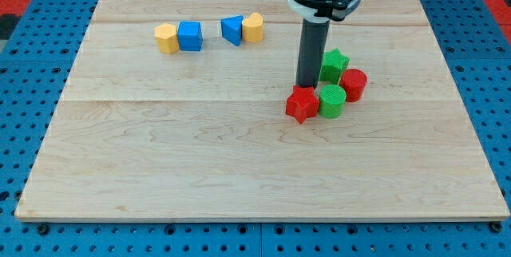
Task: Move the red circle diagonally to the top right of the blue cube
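Note:
The red circle (354,84) lies at the board's right, touching the green circle (331,100) and just below-right of the green star (333,64). A red star (302,104) sits left of the green circle. The blue cube (190,36) is at the view's top left, beside a yellow block (166,38). My tip (306,86) stands just above the red star and left of the green star, about two block widths left of the red circle.
A blue triangular block (232,29) and another yellow block (253,27) sit right of the blue cube near the top. The wooden board (239,161) lies on a blue pegboard table.

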